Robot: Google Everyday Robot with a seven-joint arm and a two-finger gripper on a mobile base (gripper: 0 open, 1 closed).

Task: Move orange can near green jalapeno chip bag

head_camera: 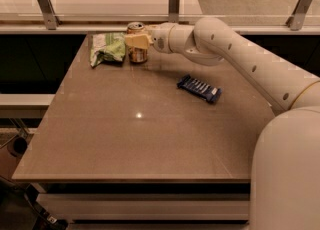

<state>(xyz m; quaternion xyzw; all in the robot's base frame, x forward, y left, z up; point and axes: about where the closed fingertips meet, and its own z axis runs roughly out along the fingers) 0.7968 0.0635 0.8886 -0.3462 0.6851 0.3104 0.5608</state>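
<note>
Toward the upper left of the frame, I have the pale two-finger gripper [137,40] opening around the small orange-brown aluminium can [138,55], which stands upright just right of the wrinkly light-green foil chip bag [107,48], so I judge the placing nearly done and the next move to call for a clean retreat.

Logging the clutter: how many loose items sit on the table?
3. The chip bag lies at the far left; the can stands just right of it, being released by the gripper; the blue bar lies right of centre. Nothing seems hidden.
</note>
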